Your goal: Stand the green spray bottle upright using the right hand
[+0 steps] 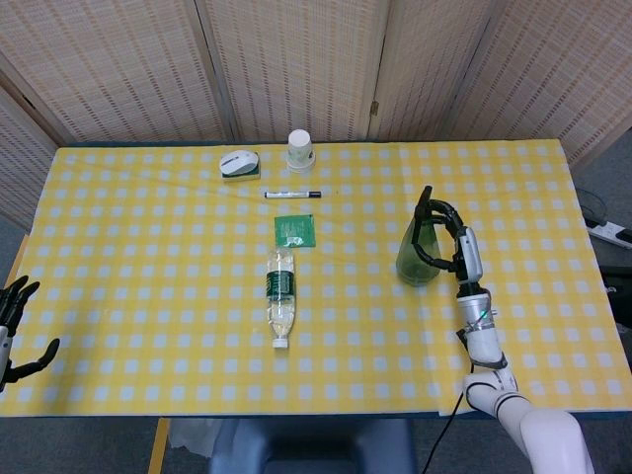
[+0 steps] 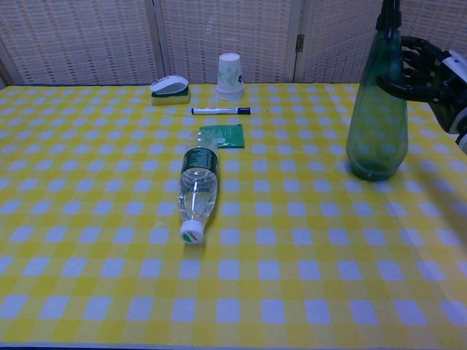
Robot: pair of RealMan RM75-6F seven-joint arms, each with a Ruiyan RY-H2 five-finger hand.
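Just to the left of your right hand (image 1: 456, 247), the green spray bottle (image 2: 376, 124) stands upright on the checked tablecloth (image 2: 292, 255), its base flat on the cloth. Your fingers (image 2: 412, 69) curl around its upper body, gripping it from the right side. Well off to the hand's left, a water bottle (image 2: 198, 192) lies on its side, with a green packet (image 2: 222, 135), a pen (image 2: 220, 111), a paper cup (image 2: 230, 76) and a mouse (image 2: 169, 85) beyond it. Your left hand (image 1: 14, 331) hangs at the table's left edge, fingers spread, holding nothing.

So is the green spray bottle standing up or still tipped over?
Upright: the green spray bottle stands base down on the table, nozzle up, right hand gripping it.
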